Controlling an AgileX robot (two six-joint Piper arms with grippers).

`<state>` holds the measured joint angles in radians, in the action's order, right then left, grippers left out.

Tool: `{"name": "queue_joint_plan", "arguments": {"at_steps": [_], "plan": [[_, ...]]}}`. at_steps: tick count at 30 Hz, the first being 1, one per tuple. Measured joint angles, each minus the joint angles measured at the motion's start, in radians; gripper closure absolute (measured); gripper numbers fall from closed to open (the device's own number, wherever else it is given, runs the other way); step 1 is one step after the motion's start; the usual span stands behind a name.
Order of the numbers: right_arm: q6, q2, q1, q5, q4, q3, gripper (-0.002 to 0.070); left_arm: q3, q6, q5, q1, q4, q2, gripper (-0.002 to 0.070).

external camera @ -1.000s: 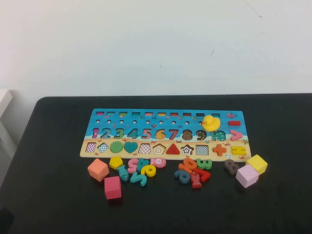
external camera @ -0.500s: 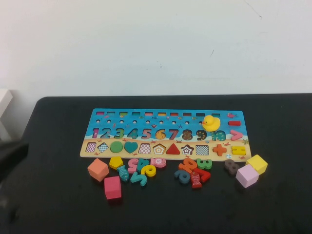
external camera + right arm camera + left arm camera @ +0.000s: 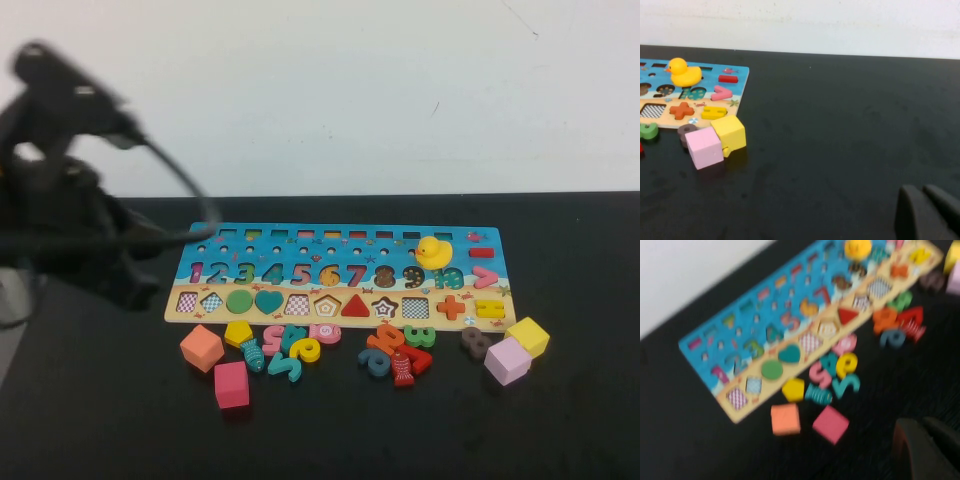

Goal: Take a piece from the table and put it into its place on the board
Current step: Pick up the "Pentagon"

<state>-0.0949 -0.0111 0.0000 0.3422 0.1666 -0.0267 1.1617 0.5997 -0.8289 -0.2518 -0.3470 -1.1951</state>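
Observation:
The piece, a small flat yellow pentagon (image 3: 238, 333) (image 3: 793, 389), lies on the black table just in front of the board's near edge, among loose numbers. The board (image 3: 300, 250) (image 3: 705, 355) (image 3: 715, 72) lies flat, blue with numbers, and its tan strip has an empty pentagon slot (image 3: 327, 305) (image 3: 827, 330). My left gripper (image 3: 138, 288) (image 3: 922, 440) hangs shut and empty above the table, left of the board's left end. My right gripper (image 3: 925, 205), shut and empty, is over bare table far to the right of the board; the high view does not show it.
A yellow duck (image 3: 432, 252) sits on the board's right part. Orange (image 3: 201, 347) and pink (image 3: 231, 385) cubes lie near the piece; yellow (image 3: 527, 336) and lilac (image 3: 507, 360) cubes lie at the right. Two heaps of loose numbers (image 3: 290, 345) (image 3: 395, 350) line the near edge.
My left arm has swung up into the high view from the left and now stands over the table's left side. Nothing on the table has moved.

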Motion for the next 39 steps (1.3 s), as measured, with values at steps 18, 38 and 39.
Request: {"name": "queue_joint_plan", "arguments": {"at_steps": [18,38,39], "plan": [[0.0,0.0,0.0,0.0,0.0,0.0,0.0657,0.256,-0.314,-0.112,-0.177,0.308,-0.496,0.0665],[0.0,0.0,0.0,0.0,0.0,0.0,0.0657,0.422,-0.45,-0.123,-0.127,0.287,-0.818,0.0232],[0.0,0.0,0.0,0.0,0.0,0.0,0.0657,0.436,-0.45,-0.123,-0.116,0.282,-0.831,0.0232]]}}
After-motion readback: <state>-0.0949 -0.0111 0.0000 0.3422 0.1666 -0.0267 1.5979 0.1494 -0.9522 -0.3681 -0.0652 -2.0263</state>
